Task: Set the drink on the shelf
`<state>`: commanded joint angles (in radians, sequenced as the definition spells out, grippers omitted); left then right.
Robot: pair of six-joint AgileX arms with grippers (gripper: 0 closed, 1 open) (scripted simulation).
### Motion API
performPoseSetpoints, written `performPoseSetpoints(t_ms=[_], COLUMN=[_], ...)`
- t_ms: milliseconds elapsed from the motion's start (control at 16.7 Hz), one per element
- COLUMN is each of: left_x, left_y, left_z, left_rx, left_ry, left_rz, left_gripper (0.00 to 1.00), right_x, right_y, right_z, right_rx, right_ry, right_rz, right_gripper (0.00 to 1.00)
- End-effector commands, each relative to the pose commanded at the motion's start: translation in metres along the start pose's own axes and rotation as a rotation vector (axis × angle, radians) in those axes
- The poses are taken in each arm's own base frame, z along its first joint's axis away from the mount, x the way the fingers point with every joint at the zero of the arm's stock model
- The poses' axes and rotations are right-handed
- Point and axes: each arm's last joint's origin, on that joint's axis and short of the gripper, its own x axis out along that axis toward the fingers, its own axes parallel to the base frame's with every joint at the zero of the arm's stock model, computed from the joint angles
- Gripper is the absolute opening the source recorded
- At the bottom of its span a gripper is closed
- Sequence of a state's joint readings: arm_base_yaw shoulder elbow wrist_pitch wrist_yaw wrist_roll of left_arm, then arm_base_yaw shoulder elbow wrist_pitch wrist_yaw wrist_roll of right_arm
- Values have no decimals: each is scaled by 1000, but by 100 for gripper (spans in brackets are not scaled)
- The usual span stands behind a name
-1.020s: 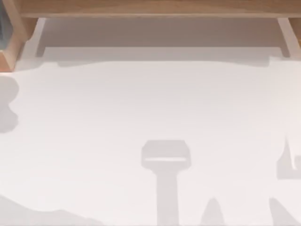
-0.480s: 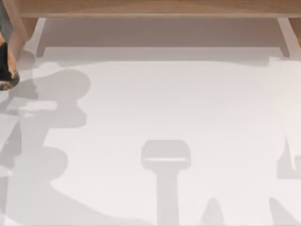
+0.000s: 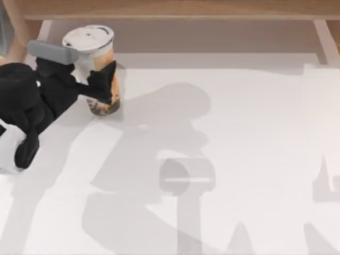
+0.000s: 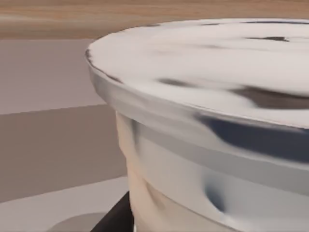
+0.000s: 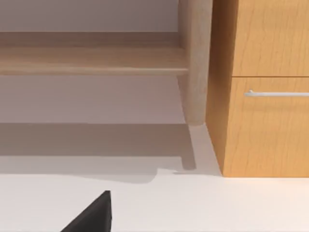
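Your left gripper (image 3: 98, 79) at ten o'clock is clamped on the drink (image 3: 99, 69), cup near the shelf (image 3: 175, 9). Your right gripper's (image 5: 91, 215) jaw state can't be told.

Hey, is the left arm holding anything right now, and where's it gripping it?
Yes: the left gripper holds the drink, its fingers clamped around the cup's side, below the lid.

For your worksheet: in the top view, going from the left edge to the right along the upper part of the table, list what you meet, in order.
Left arm → left gripper closed around the drink → bare white table → the shelf's right post.
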<state>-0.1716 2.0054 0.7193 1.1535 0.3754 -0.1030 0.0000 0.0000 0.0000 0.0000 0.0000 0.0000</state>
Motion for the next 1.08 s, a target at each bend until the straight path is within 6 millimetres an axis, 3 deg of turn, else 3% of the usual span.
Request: performPoseSetpoints(t_ms=[180,360,720,840,1080], left_x=[19,35,60,69,81], left_y=[-42,-71,-99,-106,-108], left_z=[2,7,25,50,133], left_rx=[14,41,104,123,126], left_ry=[47,91,172,128,-90], left_rz=[-50,-36,136,208,368], left_gripper=[0,0,0,0,0], right_x=[0,0,0,0,0], right_y=[0,0,0,0,0], right_z=[0,0,0,0,0], right_rx=[0,0,0,0,0], right_ry=[0,0,0,0,0], right_rz=[0,0,0,0,0], right_gripper=[100,100,100,100,100])
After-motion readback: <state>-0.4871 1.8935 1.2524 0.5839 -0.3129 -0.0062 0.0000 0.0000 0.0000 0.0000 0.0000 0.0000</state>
